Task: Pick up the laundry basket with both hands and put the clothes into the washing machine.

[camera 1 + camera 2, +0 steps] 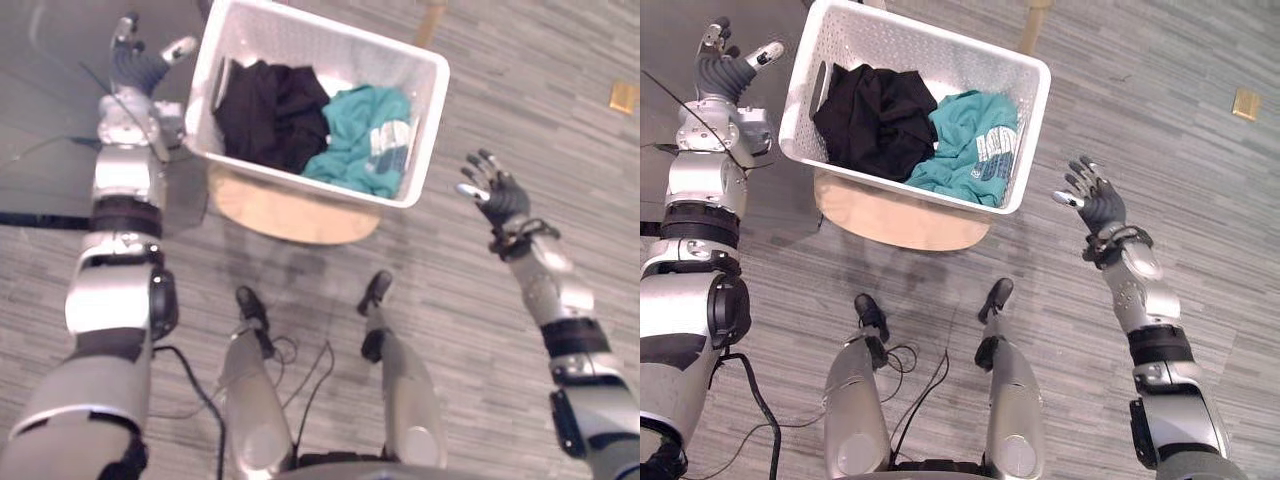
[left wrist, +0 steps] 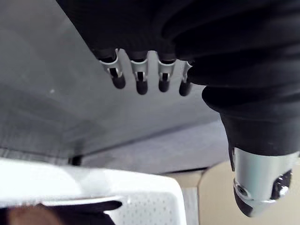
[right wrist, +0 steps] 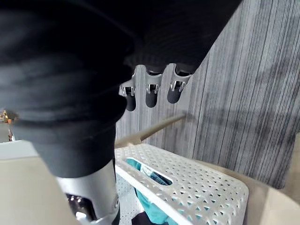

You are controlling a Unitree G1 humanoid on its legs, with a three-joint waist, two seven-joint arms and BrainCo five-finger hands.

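A white perforated laundry basket (image 1: 420, 140) rests on a light wooden chair (image 1: 290, 215). Inside lie a black garment (image 1: 272, 112) and a teal garment (image 1: 365, 135). My left hand (image 1: 138, 62) is raised beside the basket's left end, fingers spread and apart from the rim. My right hand (image 1: 495, 192) hangs open to the right of the basket, a short gap from its right end. The basket's rim (image 2: 117, 192) shows below the left hand's fingers (image 2: 140, 79), and its handle slot (image 3: 154, 176) below the right hand's fingers (image 3: 152, 93).
Grey wood-patterned floor (image 1: 520, 90) surrounds the chair. A small tan square (image 1: 623, 97) lies on the floor at the far right. A wooden chair part (image 1: 430, 22) sticks out behind the basket.
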